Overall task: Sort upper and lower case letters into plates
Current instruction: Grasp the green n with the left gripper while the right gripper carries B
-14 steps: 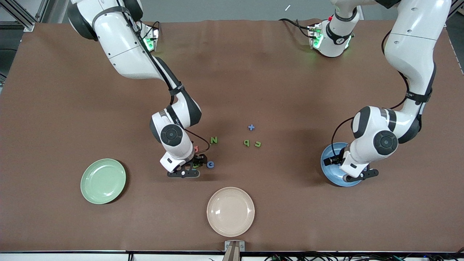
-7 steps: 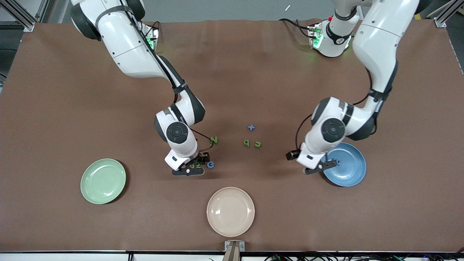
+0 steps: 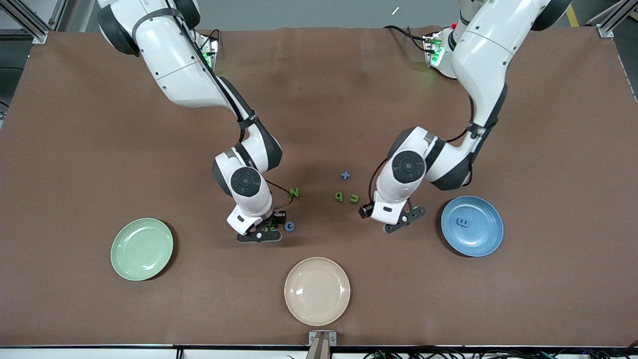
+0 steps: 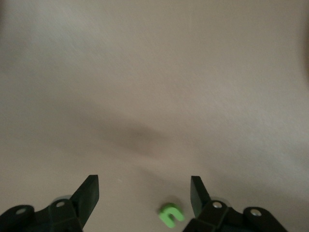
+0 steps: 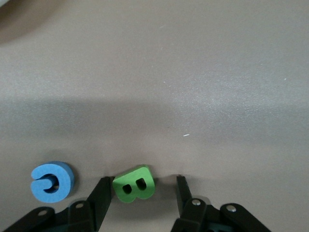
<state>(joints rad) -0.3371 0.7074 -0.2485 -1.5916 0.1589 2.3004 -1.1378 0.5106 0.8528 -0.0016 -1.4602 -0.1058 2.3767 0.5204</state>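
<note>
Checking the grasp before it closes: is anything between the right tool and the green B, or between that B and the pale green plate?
Nothing visible. The right tool straddles the green B. The blue letter lies beside it, outside the fingers. Nothing lies between the B and the pale green plate.

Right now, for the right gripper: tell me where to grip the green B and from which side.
Pinch the green B by its two ends, coming from straight above: it lies flat on the table, so only its edges offer faces. The right gripper straddles it, open; the blue letter lies beside, outside the jaws.
</note>
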